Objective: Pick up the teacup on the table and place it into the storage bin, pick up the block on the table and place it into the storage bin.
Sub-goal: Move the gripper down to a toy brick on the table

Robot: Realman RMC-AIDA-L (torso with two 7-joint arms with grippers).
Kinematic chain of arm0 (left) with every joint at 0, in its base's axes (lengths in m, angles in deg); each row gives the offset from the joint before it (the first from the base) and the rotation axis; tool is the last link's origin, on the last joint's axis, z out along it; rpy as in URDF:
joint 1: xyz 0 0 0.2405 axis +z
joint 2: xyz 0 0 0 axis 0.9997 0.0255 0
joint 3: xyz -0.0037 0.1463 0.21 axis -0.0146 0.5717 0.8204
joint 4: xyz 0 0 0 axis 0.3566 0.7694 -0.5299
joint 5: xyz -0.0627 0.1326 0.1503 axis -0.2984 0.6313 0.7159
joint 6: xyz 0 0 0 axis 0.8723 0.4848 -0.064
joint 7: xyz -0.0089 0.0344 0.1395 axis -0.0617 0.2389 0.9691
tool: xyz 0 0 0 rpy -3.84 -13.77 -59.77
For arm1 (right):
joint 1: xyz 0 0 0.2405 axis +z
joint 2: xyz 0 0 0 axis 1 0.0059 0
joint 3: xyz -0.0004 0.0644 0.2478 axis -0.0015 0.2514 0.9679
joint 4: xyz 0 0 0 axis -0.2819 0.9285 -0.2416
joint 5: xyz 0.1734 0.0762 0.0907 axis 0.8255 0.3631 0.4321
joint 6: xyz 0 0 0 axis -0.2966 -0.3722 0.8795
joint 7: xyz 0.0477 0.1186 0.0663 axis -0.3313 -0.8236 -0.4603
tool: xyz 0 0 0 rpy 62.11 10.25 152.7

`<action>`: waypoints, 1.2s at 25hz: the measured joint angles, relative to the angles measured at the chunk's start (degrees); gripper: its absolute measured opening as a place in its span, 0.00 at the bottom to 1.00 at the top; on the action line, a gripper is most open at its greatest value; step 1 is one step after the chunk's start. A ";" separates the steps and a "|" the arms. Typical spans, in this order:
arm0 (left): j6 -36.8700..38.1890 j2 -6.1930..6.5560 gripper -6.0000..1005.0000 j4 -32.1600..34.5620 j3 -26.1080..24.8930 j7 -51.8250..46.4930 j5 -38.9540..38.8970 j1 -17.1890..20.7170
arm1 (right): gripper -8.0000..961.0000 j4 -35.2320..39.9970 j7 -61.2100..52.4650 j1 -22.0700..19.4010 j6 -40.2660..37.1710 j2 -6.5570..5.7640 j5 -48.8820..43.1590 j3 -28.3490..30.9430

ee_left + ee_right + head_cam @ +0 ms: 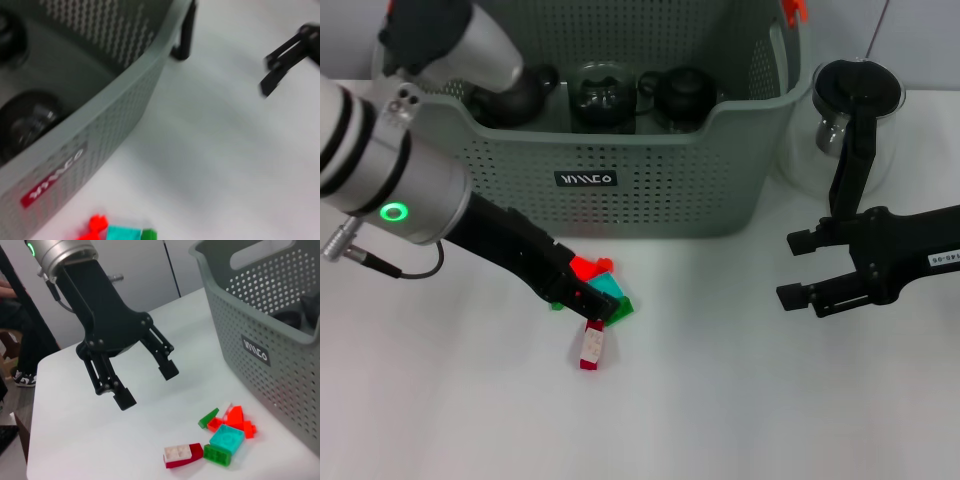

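While left gripper [145, 385], fingers apart, hovers over clustered coloured plastic blocks [595, 300] w/ right gripper [798, 270] parked, fingers apart: risk multi-grab.

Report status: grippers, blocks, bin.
Left gripper open, above the coloured plastic blocks on the white table. Right gripper open, idle beside. Grey-green perforated storage bin holds dark teapots. Nothing blocking.

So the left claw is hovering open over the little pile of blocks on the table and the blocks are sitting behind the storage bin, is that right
Not quite. The left claw does hover open over the blocks, but the head view shows them on the table in front of the storage bin, on the robot's side, near its labelled wall, not behind it.
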 joint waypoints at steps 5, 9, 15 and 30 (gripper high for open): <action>0.69 0.02 0.87 -0.18 4.70 -8.76 5.22 -2.09 | 0.95 -0.08 -0.41 0.45 -0.18 -1.20 -0.08 0.00; 0.77 -0.10 0.87 -0.25 8.47 -13.84 7.33 -2.46 | 0.95 0.04 -0.54 0.78 -0.45 -1.68 -0.27 -0.40; 0.53 -0.25 0.87 -2.39 12.13 -18.57 9.69 -2.72 | 0.95 0.36 -0.08 2.03 -0.97 -1.56 -2.32 -1.21; -1.09 -0.25 0.87 -9.66 13.00 -25.98 11.57 -6.29 | 0.95 0.59 0.77 3.65 -1.02 -1.22 -3.90 -2.91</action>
